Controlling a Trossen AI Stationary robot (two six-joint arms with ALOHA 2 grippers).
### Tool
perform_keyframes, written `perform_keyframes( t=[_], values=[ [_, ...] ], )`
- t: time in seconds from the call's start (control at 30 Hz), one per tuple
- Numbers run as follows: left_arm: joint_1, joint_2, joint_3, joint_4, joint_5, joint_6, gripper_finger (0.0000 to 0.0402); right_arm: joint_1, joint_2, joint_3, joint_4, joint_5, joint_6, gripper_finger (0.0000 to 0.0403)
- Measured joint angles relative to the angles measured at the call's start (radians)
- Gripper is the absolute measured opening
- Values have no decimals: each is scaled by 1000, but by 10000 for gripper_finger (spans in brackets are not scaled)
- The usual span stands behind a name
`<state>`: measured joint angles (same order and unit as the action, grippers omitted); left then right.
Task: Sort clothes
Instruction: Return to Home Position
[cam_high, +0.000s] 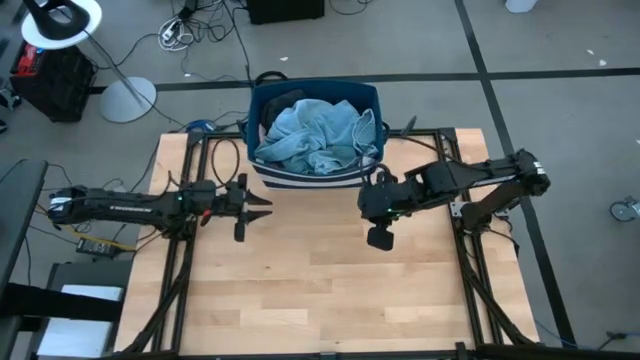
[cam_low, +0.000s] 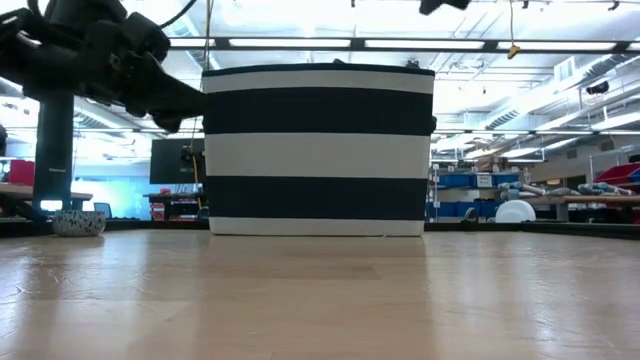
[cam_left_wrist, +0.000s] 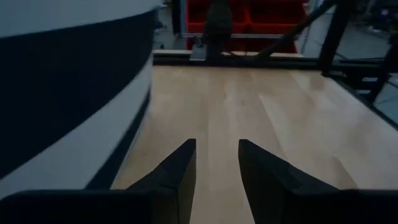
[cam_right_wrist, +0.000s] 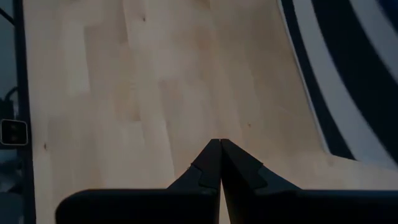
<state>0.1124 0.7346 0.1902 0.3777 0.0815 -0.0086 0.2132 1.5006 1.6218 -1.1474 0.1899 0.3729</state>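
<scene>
The clothes (cam_high: 312, 135) lie as a heap of light blue garments inside the navy bin with white stripes (cam_high: 268, 108), which stands on the table at the middle of its far edge. No garment shows on the table top. My left gripper (cam_high: 258, 207) (cam_left_wrist: 217, 144) hovers open just in front of the bin's near left corner, pointing toward the table's right; the low view shows it beside the bin's wall (cam_low: 318, 150). My right gripper (cam_high: 367, 207) (cam_right_wrist: 219, 142) hangs shut above the table near the bin's near right corner, slanting down, with nothing between its fingers.
The bin's striped wall (cam_left_wrist: 62, 93) (cam_right_wrist: 348, 74) stands close beside both grippers. Black frame rails (cam_high: 185, 250) (cam_high: 470, 270) run along the table's left and right sides. Bare wood (cam_high: 310, 270) stretches from the grippers to the near edge.
</scene>
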Motion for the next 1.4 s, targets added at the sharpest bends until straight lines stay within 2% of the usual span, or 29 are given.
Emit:
perform_keyframes(
  t=[0.23,0.37,0.43,0.53,0.6,0.67,0.83,0.97,1.1,1.23,1.4],
  values=[
    [-2,-308,0,-217,-44,5,127,2,-162,-276,211,-8,63,9],
    [-2,-431,-3,-298,-45,20,127,2,-234,-406,300,-19,106,7],
    [-2,-470,-45,-233,-45,20,127,3,-261,-463,353,-31,121,7],
    [-2,-496,-169,-6,-37,9,127,3,-288,-537,422,-37,131,8],
    [-3,-501,-180,-71,-48,-14,127,3,-302,-576,459,-38,144,8],
    [-3,-498,-182,-134,-68,-25,127,3,-313,-605,479,-41,160,6],
    [-3,-501,-182,-106,-71,-8,127,5,-328,-663,521,-47,169,6],
    [-4,-501,-182,-147,-92,-42,127,5,-327,-679,528,-47,168,9],
    [-4,-516,-182,-116,-70,-48,127,5,-327,-685,524,-47,165,6],
    [-4,-590,-182,-158,-16,-51,127,5,-337,-685,523,-47,149,5],
    [-4,-736,-182,-271,-3,-52,127,1,-362,-685,523,-46,136,10]
  ],
)
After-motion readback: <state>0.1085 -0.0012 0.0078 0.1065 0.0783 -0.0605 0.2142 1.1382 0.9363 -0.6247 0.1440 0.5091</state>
